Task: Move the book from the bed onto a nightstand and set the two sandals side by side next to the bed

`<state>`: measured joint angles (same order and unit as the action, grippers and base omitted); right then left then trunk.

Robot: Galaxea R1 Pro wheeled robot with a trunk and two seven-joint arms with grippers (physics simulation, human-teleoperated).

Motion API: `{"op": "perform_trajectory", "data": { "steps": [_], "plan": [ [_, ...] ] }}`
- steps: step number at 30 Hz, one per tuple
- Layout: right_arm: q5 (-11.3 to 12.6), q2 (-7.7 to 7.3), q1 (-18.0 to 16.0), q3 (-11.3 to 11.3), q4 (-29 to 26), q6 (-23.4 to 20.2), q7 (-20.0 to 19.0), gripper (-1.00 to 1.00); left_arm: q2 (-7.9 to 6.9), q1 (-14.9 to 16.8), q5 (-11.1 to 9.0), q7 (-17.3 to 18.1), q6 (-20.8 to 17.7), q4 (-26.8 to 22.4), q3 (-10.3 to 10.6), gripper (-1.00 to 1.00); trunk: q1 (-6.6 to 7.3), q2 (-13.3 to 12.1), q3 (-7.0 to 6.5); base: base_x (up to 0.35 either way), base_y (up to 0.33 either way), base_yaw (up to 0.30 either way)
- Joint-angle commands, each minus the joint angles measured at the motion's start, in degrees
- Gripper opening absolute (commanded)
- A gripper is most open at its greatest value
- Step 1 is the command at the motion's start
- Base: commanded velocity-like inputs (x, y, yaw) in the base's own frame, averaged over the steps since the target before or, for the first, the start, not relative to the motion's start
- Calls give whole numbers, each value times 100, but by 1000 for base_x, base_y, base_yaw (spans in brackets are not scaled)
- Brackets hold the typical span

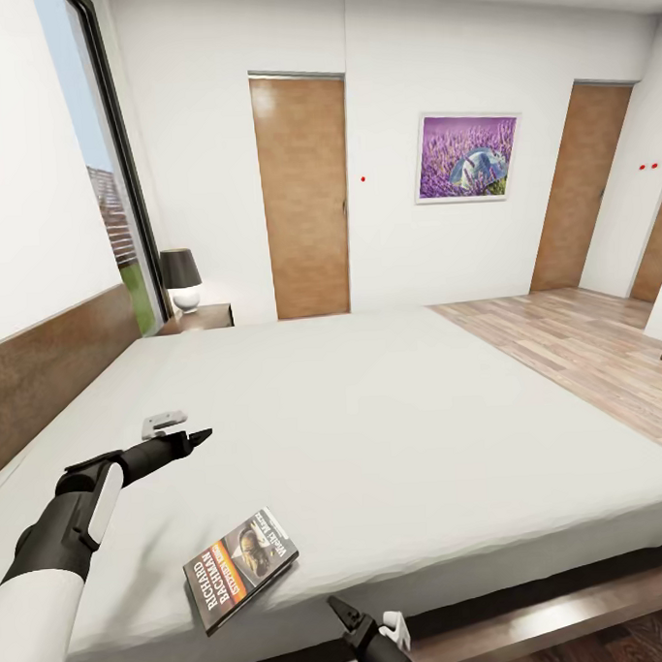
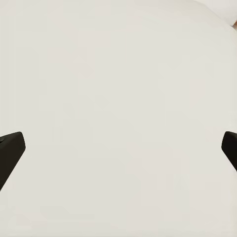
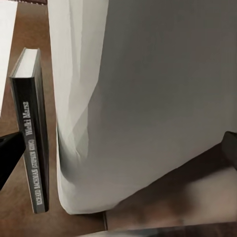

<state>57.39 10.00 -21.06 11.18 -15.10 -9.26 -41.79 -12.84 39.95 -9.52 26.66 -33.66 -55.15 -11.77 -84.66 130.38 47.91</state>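
Note:
The book point(image 1: 241, 567), a thin paperback with an orange band and "RICHARD BACHMAN" lettering, lies flat near the front left corner of the bed point(image 1: 394, 415). Its spine point(image 3: 30, 133) appears edge-on in the right wrist view beside the mattress corner point(image 3: 148, 98). My right gripper point(image 1: 360, 616) point(image 3: 118, 153) is open, low at the bed's front edge, just right of the book and apart from it. My left gripper point(image 1: 186, 431) point(image 2: 118, 148) hovers open over bare mattress, beyond the book. A nightstand point(image 1: 202, 317) stands at the bed's far left corner. The sandals are out of view.
A black-shaded lamp point(image 1: 181, 279) stands on the nightstand beside the tall window point(image 1: 110, 187). The dark headboard point(image 1: 52, 370) runs along the left. Two brown doors point(image 1: 303, 197) point(image 1: 581, 187) and the lavender picture point(image 1: 466, 156) line the far wall. Wood floor point(image 1: 584, 347) lies right of the bed.

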Motion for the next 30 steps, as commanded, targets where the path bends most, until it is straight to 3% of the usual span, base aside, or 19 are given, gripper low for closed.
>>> {"op": "perform_trajectory", "data": {
  "steps": [1, 14, 22, 30],
  "plan": [
    [53, 0, -4, 10, 1, -51, -21, 100, 1, 3, -33, 10, -44, -3, -10, 100, 1, 3, 6, 0, 0, 0],
    [34, 0, -4, 62, -1, -97, -70, 100, 1, 4, -34, 10, -44, -2, -10, 100, 1, 3, 6, 0, 0, 0],
    [13, 0, -4, 436, -2, -106, -59, 100, 1, 4, -34, 10, -44, -4, -10, 100, 1, 3, 6, 0, 0, 0],
    [11, 0, -4, 650, -3, -119, -50, 100, 1, 4, -34, 7, -44, -3, -10, 100, 1, 3, 6, 0, 0, 0]
  ]
}}
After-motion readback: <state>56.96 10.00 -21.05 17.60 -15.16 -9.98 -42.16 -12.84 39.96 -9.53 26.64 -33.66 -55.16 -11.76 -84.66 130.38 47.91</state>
